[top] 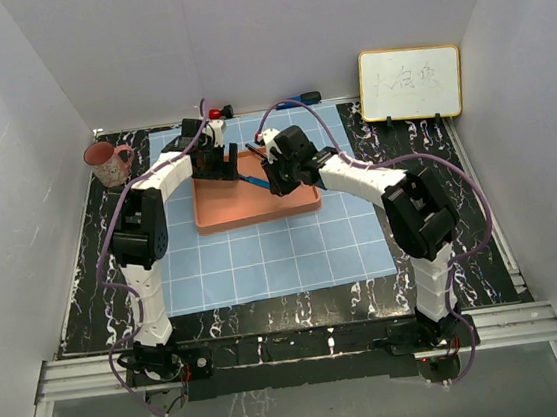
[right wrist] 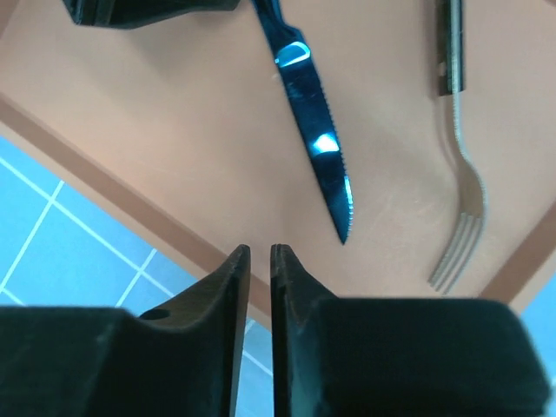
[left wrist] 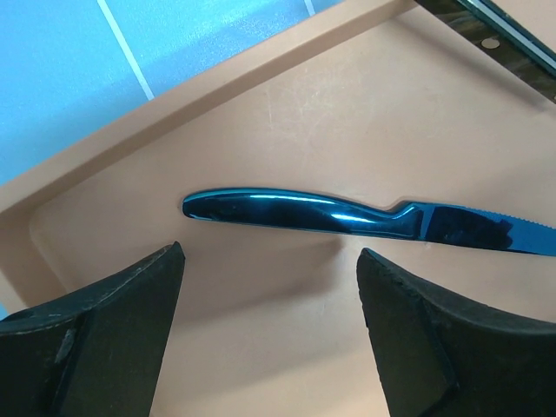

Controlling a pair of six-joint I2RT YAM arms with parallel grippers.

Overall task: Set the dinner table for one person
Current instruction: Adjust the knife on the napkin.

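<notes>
Black white-veined marble dinner table (top: 82, 291) beneath a light-blue gridded cloth (top: 284, 258), orange rectangular tray (top: 249, 215) on the cloth's far half, left gripper (left wrist: 269, 254) spread wide over the glossy blue knife (left wrist: 287, 211) handle, right gripper (right wrist: 260, 252) pressed almost together, empty, near a silver fork (right wrist: 465, 200) in the tray.

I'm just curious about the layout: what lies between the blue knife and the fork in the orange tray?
Nothing. In the right wrist view, only the bare floor of the orange tray separates the blue knife from the fork.
</notes>
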